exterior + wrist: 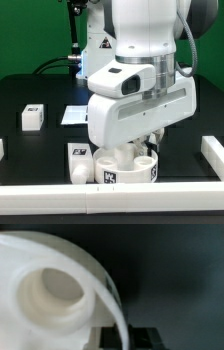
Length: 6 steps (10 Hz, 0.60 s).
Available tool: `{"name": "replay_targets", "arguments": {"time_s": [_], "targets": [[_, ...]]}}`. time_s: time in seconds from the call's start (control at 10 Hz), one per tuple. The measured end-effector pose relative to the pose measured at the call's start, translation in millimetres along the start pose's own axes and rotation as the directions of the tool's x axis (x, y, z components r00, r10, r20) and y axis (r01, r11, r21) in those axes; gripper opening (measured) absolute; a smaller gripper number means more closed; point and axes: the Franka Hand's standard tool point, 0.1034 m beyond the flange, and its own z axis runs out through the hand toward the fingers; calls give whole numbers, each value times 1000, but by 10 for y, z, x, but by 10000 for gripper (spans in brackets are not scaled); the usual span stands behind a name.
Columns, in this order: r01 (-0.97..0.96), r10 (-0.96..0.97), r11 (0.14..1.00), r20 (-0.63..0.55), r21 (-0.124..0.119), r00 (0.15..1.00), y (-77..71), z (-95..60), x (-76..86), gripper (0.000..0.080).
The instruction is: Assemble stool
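The white round stool seat [128, 165] stands at the table's front, under the arm, with black-and-white tags on its side. In the wrist view the seat [40, 274] fills about the left half of the picture, showing one recessed socket [50, 290]. My gripper [149, 147] comes down on the seat's edge. In the wrist view my gripper [125, 338] is shut on the seat's thin rim, which runs between the two black fingers [146, 336]. One white tagged leg [78, 160] lies just to the exterior view's left of the seat. Another leg [32, 117] lies farther back on the left.
The marker board [73, 114] lies flat behind the seat. A white rail [110, 200] runs along the table's front edge. Another white rail [213, 152] stands at the exterior view's right. The arm's body hides the middle of the table.
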Motion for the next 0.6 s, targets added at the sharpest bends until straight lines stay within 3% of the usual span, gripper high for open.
{"name": "replay_targets", "arguments": {"time_s": [0.1, 0.2, 0.6], "targets": [[59, -59, 998, 12, 15, 998, -108, -47, 170, 24], [137, -137, 991, 3, 6, 991, -184, -61, 318, 24], [147, -147, 989, 7, 10, 989, -195, -10, 285, 24]]}}
